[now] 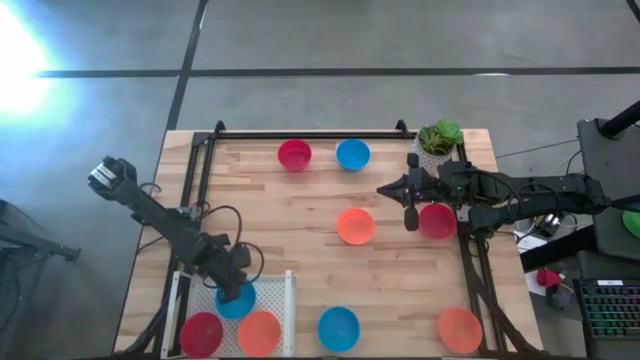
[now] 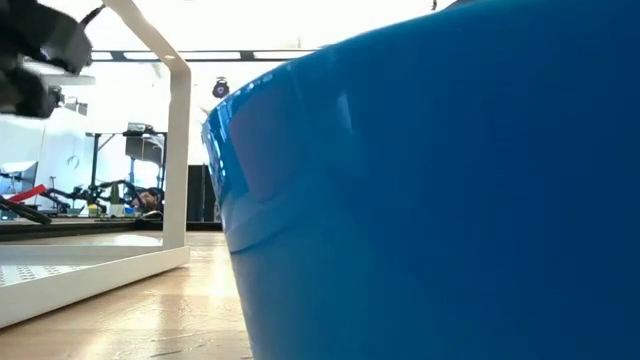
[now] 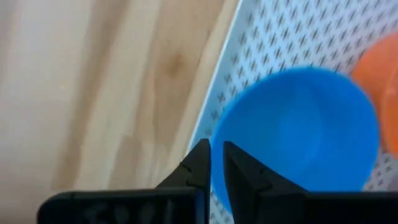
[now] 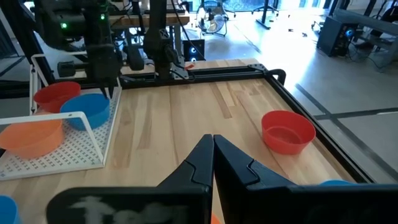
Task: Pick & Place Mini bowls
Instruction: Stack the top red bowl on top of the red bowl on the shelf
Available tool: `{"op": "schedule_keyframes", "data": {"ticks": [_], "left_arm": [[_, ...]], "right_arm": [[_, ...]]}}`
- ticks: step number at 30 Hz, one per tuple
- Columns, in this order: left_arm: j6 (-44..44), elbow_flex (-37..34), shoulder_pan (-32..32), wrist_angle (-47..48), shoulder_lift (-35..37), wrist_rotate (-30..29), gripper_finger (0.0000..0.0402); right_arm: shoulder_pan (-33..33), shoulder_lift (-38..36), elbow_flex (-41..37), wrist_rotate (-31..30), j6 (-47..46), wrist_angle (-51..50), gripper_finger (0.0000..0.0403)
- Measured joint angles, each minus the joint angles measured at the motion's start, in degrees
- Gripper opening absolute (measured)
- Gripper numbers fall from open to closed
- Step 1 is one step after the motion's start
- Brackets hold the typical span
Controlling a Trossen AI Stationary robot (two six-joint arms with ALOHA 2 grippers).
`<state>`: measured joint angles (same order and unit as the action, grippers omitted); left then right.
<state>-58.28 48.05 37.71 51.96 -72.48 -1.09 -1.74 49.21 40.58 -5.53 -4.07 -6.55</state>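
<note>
High view: the left gripper (image 1: 236,287) hangs over a blue bowl (image 1: 238,300) that sits in the white tray (image 1: 290,300) at the table's near left, with a red bowl (image 1: 202,333) and an orange bowl (image 1: 260,332) in the same tray; other bowls lie loose on the wooden table (image 1: 300,240), and the right gripper (image 1: 410,218) waits beside a red one near the far right. Low view: a blue bowl close to the lens fills most of the picture, with the tray's white frame (image 2: 175,160) behind it. Left wrist view: the fingers (image 3: 200,165) stand a little apart at the blue bowl's rim, which looks just freed; lifting straight up should keep the bowl from tipping. Right wrist view: the right fingers (image 4: 202,158) are pressed together on nothing, and the tray holds its three bowls.
</note>
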Motion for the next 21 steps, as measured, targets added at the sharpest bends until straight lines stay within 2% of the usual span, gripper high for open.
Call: {"op": "schedule_keyframes", "data": {"ticks": [6, 10, 18, 21], "left_arm": [[-0.18, 1.32, -0.76, 1.12, 4.99, -14.53, 0.0035], [-4.26, 1.72, -2.98, 1.12, 8.34, -24.42, 0.0035], [-3.02, 3.39, -12.39, 1.11, 11.65, -28.55, 0.0035], [1.36, 4.67, -18.37, 1.03, 11.75, -28.02, 0.0031]], "right_arm": [[-0.02, 0.0, 0.0, -0.01, 0.19, 2.76, 0.0008], [-0.02, 0.0, 0.0, -0.03, 0.21, 4.05, 0.0008], [-0.02, 0.0, 0.0, -0.45, 0.14, 4.51, 0.0008], [-0.04, 0.0, 0.0, -0.48, 0.16, 5.39, 0.0008]]}}
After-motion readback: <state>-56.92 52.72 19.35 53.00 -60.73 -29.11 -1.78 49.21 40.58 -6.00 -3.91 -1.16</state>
